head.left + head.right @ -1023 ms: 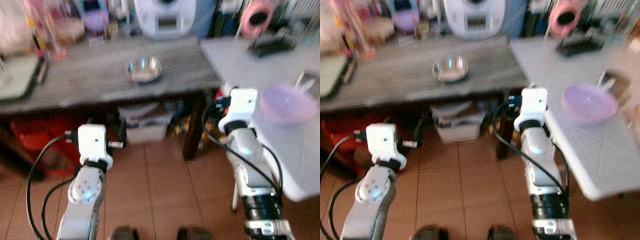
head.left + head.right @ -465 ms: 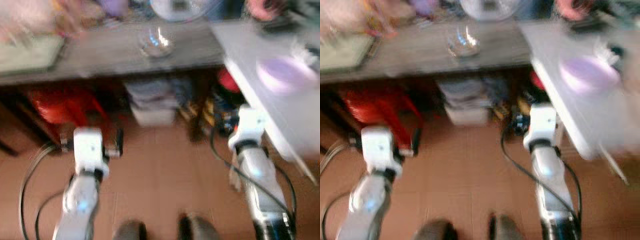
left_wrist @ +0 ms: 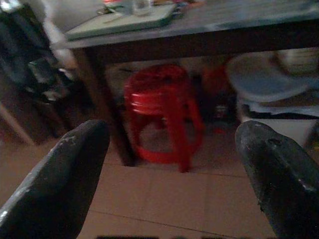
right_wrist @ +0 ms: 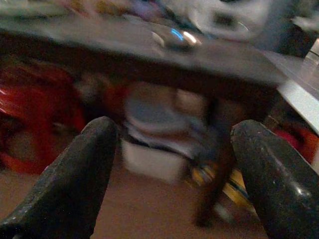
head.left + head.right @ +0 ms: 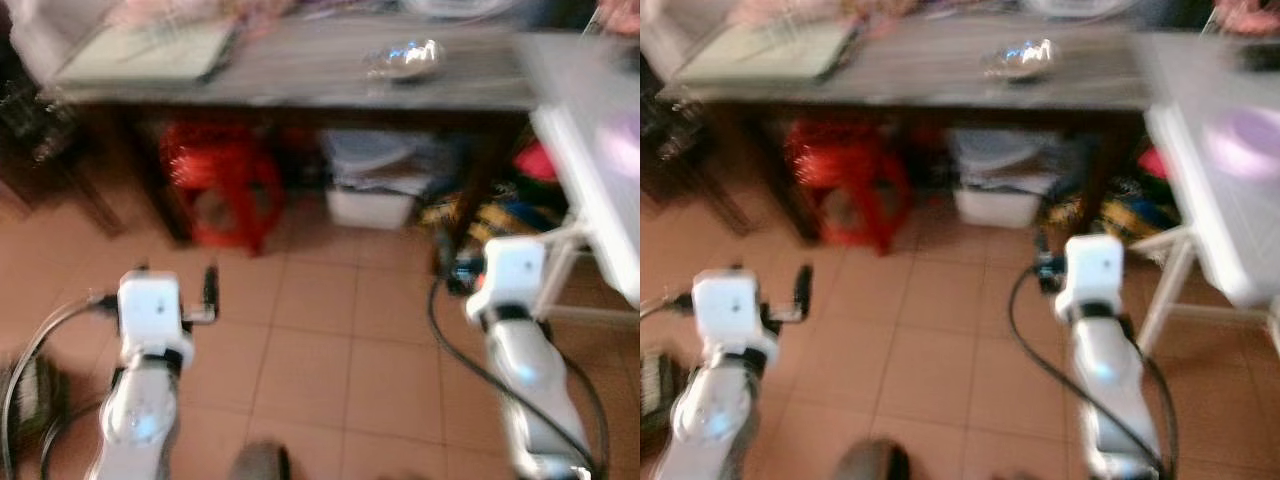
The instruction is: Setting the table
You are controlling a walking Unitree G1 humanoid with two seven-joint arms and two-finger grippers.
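A steel bowl sits on the dark wooden table ahead, and it glints in the right wrist view too. A pale purple bowl rests on the white table to the right, blurred. Both arms are held a little above table height over the tiled floor, well short of either table. My left gripper is open and empty, pointing at a red stool under the wooden table. Also open and empty, my right gripper points at the table's underside.
A green tray lies at the wooden table's left end. Under that table are a red stool, a white box and colourful clutter. Dark furniture stands at the left. Tiled floor lies between me and the tables.
The whole view has shifted and blurred: both tables now sit farther off and more floor shows, so the camera has moved. The arms keep their pose.
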